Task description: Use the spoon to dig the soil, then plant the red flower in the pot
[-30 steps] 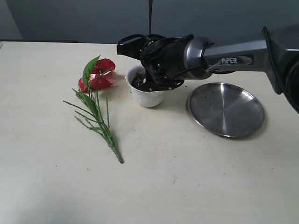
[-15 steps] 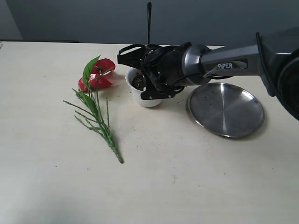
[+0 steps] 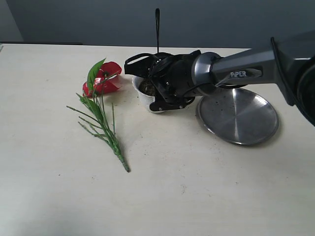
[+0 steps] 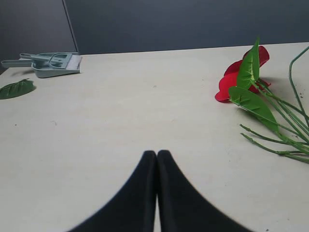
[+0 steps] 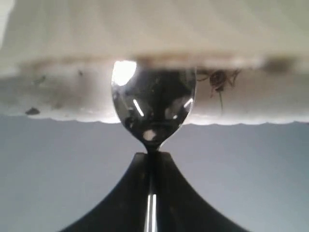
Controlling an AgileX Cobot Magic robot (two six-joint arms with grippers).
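The white pot [image 3: 145, 100] stands mid-table, half hidden behind my right gripper [image 3: 156, 88], which is shut on the spoon [image 3: 157, 29]. Its thin handle sticks straight up above the gripper. In the right wrist view the shiny spoon head [image 5: 153, 108] sits against the pot's white wall [image 5: 145, 34], just past the right gripper [image 5: 153, 154]. Dark soil [image 3: 146, 87] shows inside the pot. The red flower [image 3: 104, 78] lies flat on the table left of the pot, stems toward the front. My left gripper [image 4: 157, 153] is shut and empty, hovering over bare table with the red flower [image 4: 241, 79] off to one side.
A round steel plate [image 3: 238, 114] lies right of the pot under the right arm. In the left wrist view a green dustpan with brush [image 4: 55, 64] and a loose green leaf [image 4: 14, 89] lie at the far table edge.
My right gripper has come down over the pot with the spoon, so the handle's top now shows lower. The flower, plate and left gripper have not moved.
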